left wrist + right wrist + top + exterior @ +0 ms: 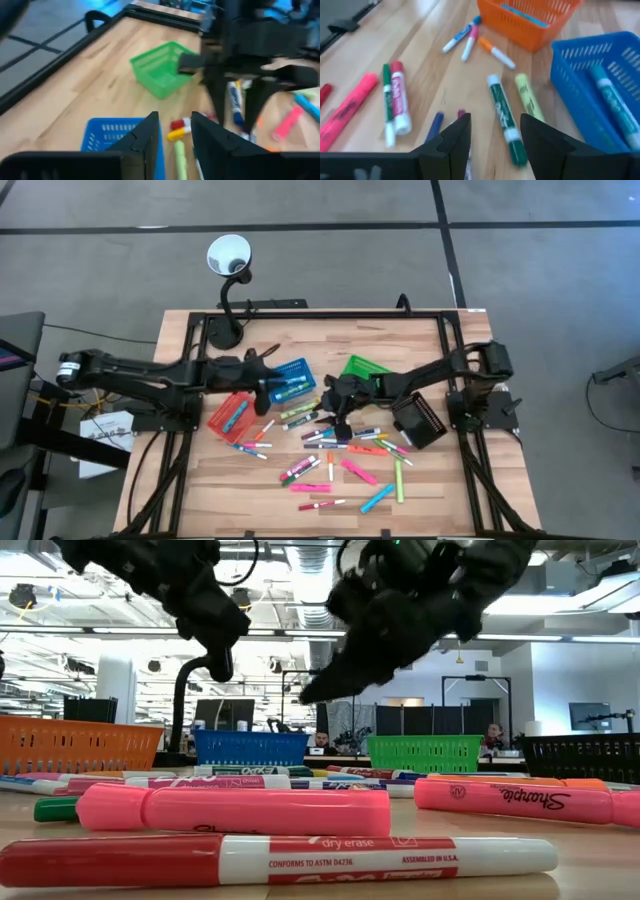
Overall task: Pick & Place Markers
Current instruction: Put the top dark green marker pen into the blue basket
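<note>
Many markers (340, 455) lie loose on the wooden table: pink, green, blue, orange and white-barrelled ones. My left gripper (175, 134) is open and empty, hovering over the near edge of the blue basket (107, 134). My right gripper (492, 134) is also open and empty, held above a dark green marker (504, 117) and a yellow one (529, 97) that lie flat on the table. In the low view both grippers, left (215, 640) and right (335, 680), hang clear of the table. Markers lie inside the blue basket.
Four small mesh baskets stand on the table: orange (232, 416), blue (292, 380), green (362, 367) and black (420, 420). A desk lamp (228, 258) stands at the far edge. A black frame (320, 313) rims the table. The two grippers are close together at mid-table.
</note>
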Robot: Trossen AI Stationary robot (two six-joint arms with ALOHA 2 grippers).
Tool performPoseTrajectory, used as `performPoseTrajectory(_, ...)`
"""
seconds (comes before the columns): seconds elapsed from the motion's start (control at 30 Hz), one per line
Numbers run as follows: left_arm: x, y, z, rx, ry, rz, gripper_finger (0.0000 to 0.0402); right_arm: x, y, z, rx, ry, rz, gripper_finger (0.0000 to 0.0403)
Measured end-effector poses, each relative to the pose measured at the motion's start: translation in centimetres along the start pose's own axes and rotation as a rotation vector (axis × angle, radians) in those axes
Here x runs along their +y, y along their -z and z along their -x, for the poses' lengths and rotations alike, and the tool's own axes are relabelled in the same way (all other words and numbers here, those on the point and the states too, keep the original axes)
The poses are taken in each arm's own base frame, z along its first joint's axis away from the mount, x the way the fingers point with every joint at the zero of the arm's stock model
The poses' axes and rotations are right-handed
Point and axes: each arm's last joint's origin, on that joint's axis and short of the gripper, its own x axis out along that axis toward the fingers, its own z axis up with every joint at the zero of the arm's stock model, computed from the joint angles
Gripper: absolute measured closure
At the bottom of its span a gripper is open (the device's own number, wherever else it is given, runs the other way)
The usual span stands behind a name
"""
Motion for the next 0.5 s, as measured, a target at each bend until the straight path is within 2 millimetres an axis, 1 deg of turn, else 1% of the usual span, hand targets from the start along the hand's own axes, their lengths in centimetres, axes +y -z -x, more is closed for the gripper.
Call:
performPoseTrajectory(0.13,-1.3,0.7,-0.5,0.036,0.033,-0.037,0.0295,-0.7,1.4,-2.0,0.039,0.011,-0.058,0.0251)
performPoseTrajectory(0.27,-2.4,1.7,-1.6,0.077,0.015,-0.096,0.0295,-1.5,1.7,-3.5,0.051,0.014,-0.091,0.0264)
performPoseTrajectory(0.33,-2.6,2.2,-2.2,0.104,0.005,-0.133,0.0295,-1.5,2.3,-4.2,0.078,0.011,-0.096,0.027)
performPoseTrajectory(0.5,-2.3,2.3,-2.9,0.103,-0.037,-0.157,0.0295,-1.7,2.5,-5.2,0.111,0.005,-0.063,0.0279)
